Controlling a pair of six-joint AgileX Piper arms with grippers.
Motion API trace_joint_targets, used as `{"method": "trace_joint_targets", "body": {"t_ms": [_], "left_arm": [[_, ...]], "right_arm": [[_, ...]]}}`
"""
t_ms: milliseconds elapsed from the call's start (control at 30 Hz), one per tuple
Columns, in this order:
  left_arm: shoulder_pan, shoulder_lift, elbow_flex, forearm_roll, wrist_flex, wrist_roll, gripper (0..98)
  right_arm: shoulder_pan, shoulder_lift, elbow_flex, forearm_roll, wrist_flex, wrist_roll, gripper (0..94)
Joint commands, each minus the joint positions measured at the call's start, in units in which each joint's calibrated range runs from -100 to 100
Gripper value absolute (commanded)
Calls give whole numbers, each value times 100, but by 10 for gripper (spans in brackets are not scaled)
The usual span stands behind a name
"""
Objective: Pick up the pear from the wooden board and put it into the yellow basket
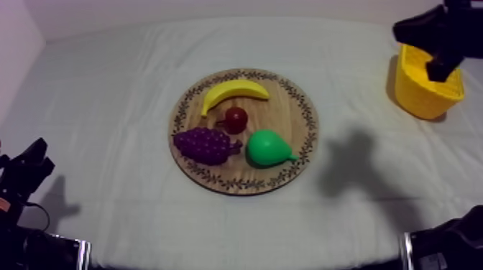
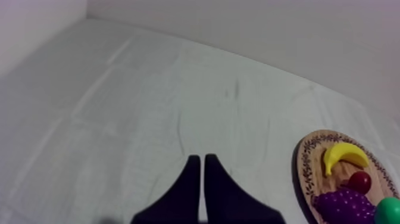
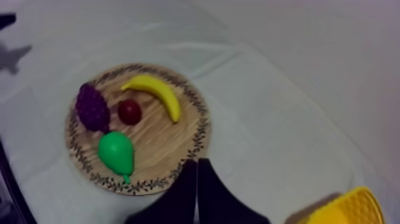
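Note:
A green pear (image 1: pixel 267 148) lies on the round wooden board (image 1: pixel 290 108) at its front right, stem pointing right. The yellow basket (image 1: pixel 422 92) stands at the table's far right. My right gripper (image 1: pixel 436 70) hangs high over the basket's near rim, well away from the pear. In the right wrist view its fingers (image 3: pixel 197 165) lie together as a narrow wedge, shut on nothing, with the pear (image 3: pixel 116 152) and board (image 3: pixel 161 142) beyond them. My left gripper (image 1: pixel 34 159) rests low at the front left, also shut (image 2: pixel 200 162) and holding nothing.
A banana (image 1: pixel 233 91), a small red fruit (image 1: pixel 236 118) and a bunch of grapes (image 1: pixel 205 144) share the board with the pear. Bare cloth lies between the board and the basket, crossed by the right arm's shadow (image 1: pixel 351 161).

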Motion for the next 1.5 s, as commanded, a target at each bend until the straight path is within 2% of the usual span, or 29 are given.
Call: {"method": "trace_joint_targets", "body": {"t_ms": [0,200,400,533,733,800,900,1067,1467], "left_arm": [[0,-2,-5,-1,1,-1,1],[0,-2,-5,-1,1,-1,1],[0,-2,-5,-1,1,0,1],[0,-2,-5,-1,1,-1,1],[0,-2,-5,-1,1,-1,1],[0,-2,-5,-1,1,-1,1],[0,-2,-5,-1,1,-1,1],[0,-2,-5,-1,1,-1,1],[0,-2,-5,-1,1,-1,1]], "right_arm": [[-82,659,-16,-157,79,556,14],[-414,1661,55,-304,-52,1087,45],[-617,2484,-94,-327,-212,1396,62],[-667,2834,-163,-328,-284,1554,117],[-772,3462,-440,-161,-275,1446,532],[-809,3679,-578,-111,-242,1400,627],[-876,4014,-813,-67,-147,1340,708],[-997,4588,-1156,-60,-8,1265,757],[-1324,5672,-1426,-66,-10,1158,773]]}}
